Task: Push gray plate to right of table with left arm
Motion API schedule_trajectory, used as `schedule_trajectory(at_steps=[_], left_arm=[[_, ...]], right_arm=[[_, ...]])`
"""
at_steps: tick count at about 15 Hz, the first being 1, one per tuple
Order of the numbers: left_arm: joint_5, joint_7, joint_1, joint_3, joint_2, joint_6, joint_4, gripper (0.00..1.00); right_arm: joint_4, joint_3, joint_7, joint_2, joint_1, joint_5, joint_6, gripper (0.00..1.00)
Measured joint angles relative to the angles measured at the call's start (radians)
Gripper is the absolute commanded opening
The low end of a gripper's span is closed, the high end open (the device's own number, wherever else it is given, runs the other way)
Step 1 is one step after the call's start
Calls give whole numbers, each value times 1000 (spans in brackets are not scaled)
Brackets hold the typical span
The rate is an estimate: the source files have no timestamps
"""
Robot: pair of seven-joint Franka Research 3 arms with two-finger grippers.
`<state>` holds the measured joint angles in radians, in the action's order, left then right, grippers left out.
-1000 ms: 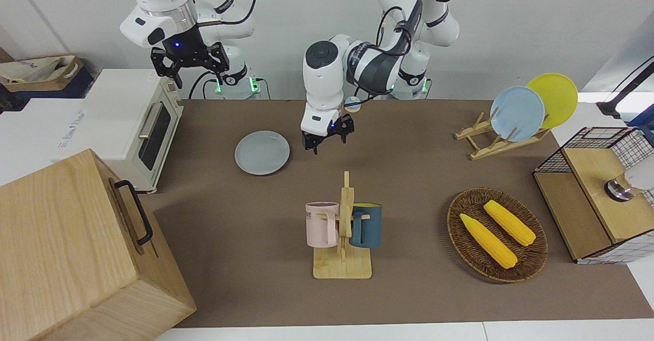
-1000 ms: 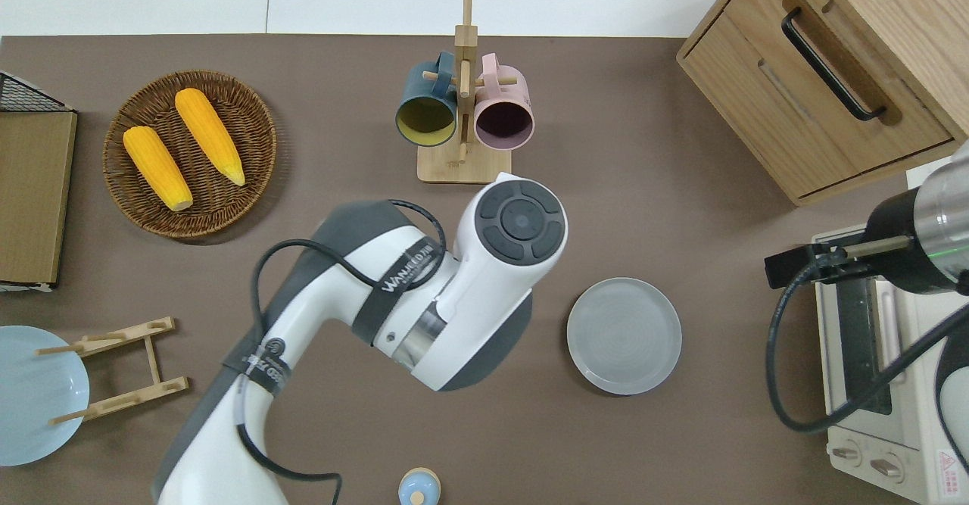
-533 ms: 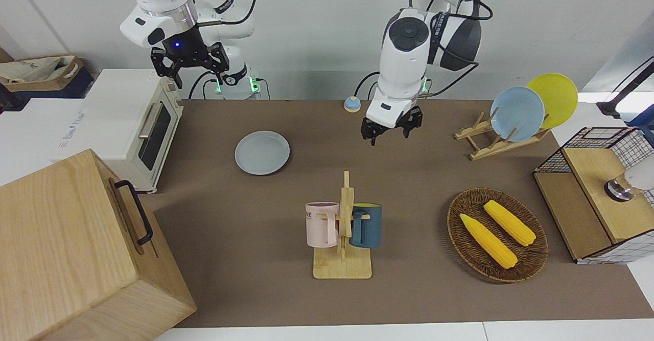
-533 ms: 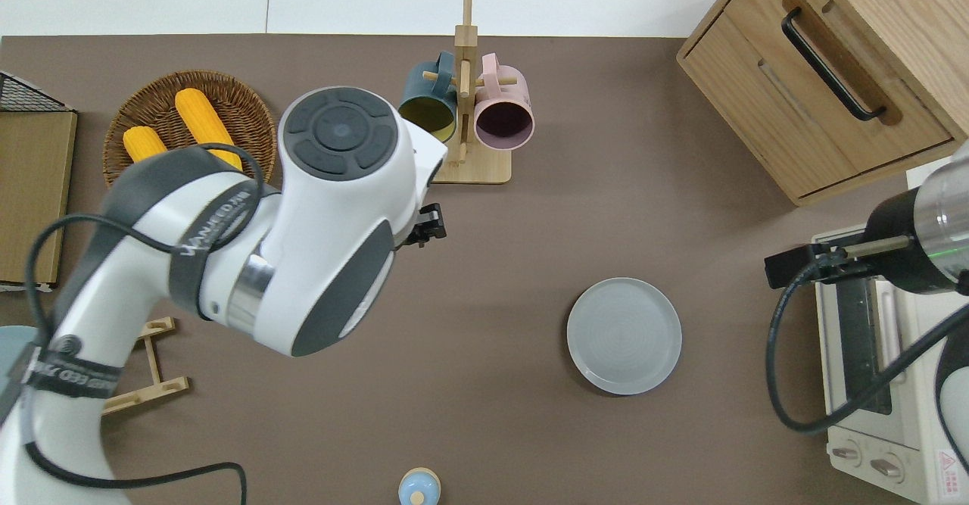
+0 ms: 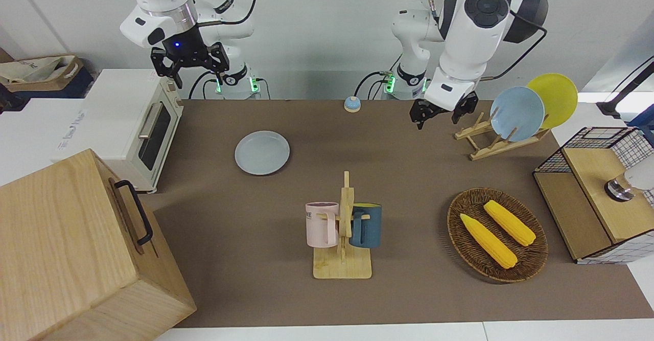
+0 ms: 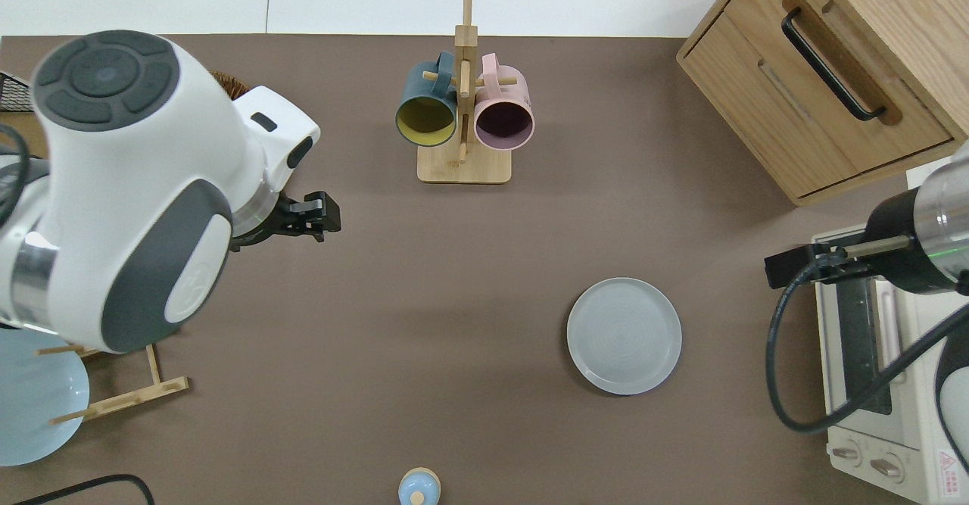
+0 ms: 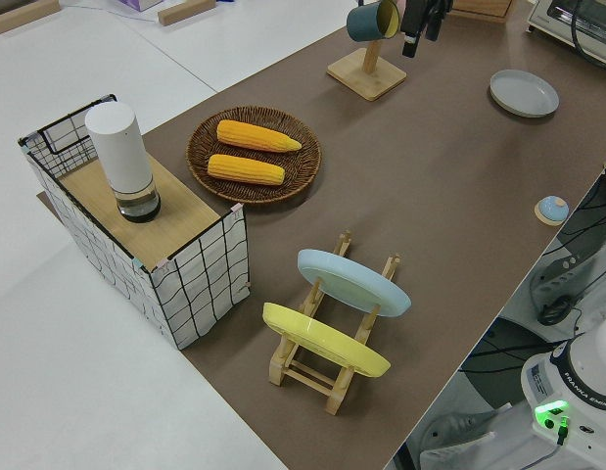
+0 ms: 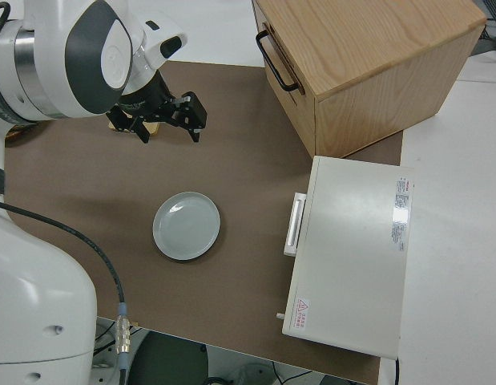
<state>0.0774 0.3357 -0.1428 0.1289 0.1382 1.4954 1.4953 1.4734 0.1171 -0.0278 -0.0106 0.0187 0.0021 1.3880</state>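
The gray plate (image 5: 262, 152) (image 6: 624, 335) (image 8: 186, 225) (image 7: 524, 92) lies flat on the brown table (image 5: 409, 177) (image 6: 454, 300), toward the right arm's end, close to the toaster oven. My left gripper (image 5: 442, 116) (image 6: 327, 217) (image 8: 169, 131) hangs open and empty in the air. In the overhead view it is over bare tabletop between the mug rack and the wicker basket, well apart from the plate. The right gripper (image 5: 190, 69) is parked, open.
A white toaster oven (image 5: 138, 121) and a wooden drawer box (image 5: 76, 249) stand at the right arm's end. A mug rack (image 5: 342, 228) holds two mugs mid-table. A corn basket (image 5: 495, 233), a plate rack (image 5: 516, 113), a wire crate (image 5: 592, 192) and a small bell (image 5: 352, 104) also stand here.
The left arm has swung up and away from beside the gray plate toward its own end of the table. The plate and the right arm have not moved.
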Motion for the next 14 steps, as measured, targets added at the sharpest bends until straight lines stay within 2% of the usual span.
schedule_trajectory(at_steps=[5,9,11,14], left_arm=[[-1,-159,121,0,-56,-25,5,993],[-1,-306,219,-2,-68,-27,29,995],[-10,-346,259,-3,-109,19,103,995],[-35,-356,269,-15,-200,105,253,1000]], right_arm=[[0,0,0,0,0,0,0,983],[0,0,0,0,0,0,0,983],[0,0,0,0,0,0,0,983],[0,0,0,0,0,0,0,983]])
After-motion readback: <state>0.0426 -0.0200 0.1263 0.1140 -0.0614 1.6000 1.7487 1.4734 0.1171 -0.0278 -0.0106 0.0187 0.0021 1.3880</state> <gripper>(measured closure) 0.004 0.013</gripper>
